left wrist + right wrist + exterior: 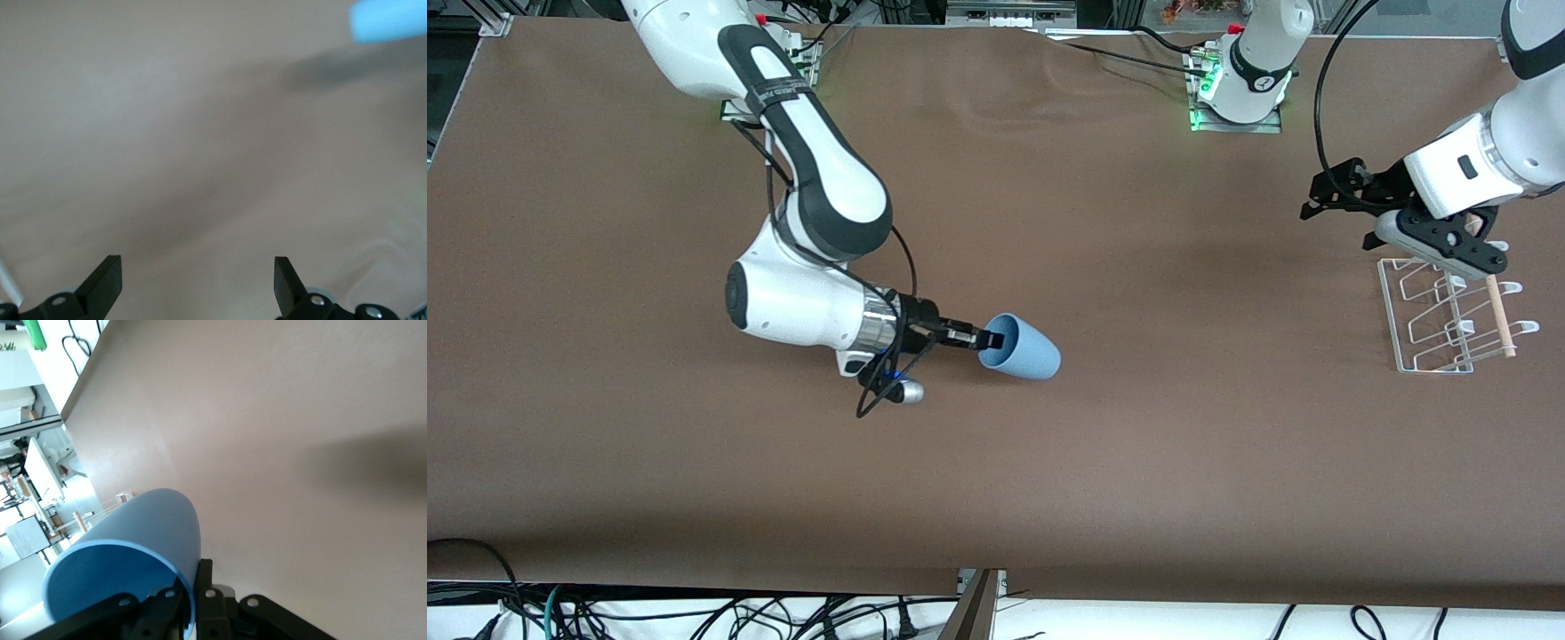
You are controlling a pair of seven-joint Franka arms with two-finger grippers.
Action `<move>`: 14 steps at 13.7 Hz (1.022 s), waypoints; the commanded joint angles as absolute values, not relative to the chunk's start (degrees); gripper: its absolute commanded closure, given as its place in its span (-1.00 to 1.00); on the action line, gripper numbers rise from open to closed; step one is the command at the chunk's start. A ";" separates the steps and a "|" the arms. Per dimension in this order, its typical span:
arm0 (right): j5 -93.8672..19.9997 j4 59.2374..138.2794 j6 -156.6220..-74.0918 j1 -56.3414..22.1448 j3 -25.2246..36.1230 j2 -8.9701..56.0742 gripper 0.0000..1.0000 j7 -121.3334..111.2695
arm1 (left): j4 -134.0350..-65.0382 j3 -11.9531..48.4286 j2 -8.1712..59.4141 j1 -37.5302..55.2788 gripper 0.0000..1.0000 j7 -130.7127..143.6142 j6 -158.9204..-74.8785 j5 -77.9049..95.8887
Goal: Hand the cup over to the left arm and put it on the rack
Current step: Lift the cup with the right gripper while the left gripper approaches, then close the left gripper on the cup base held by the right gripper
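The light-blue cup (1021, 348) is held tilted in the air above the middle of the table, its open mouth toward the right arm. My right gripper (987, 340) is shut on the cup's rim, one finger inside and one outside. The right wrist view shows the rim pinched between the fingers (212, 583), and the cup (133, 527) fills the corner of that view. The cup is clear of the table. My left gripper (1449, 244) is open and empty over the white wire rack (1449, 324) at the left arm's end of the table. In the left wrist view the left gripper (197, 268) is wide open and the cup (390, 20) shows far off.
Brown cloth covers the table (1138, 462). The arm bases stand along the edge farthest from the front camera. Cables hang below the table's near edge.
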State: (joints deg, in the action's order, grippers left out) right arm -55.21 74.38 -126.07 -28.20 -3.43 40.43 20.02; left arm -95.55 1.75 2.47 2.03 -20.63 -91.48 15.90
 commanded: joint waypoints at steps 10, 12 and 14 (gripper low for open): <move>-60.56 65.22 -127.62 -34.28 -2.99 43.77 1.00 24.52 | -93.08 2.72 12.73 9.13 -1.00 -64.91 -110.82 35.48; -60.56 64.17 -127.62 -34.36 -3.08 43.68 1.00 26.62 | -93.25 2.72 14.06 10.72 -1.00 -72.30 -113.19 39.45; -60.47 63.63 -127.62 -34.80 -3.08 43.33 1.00 28.82 | -93.16 2.72 15.20 12.21 -1.00 -78.90 -114.69 40.60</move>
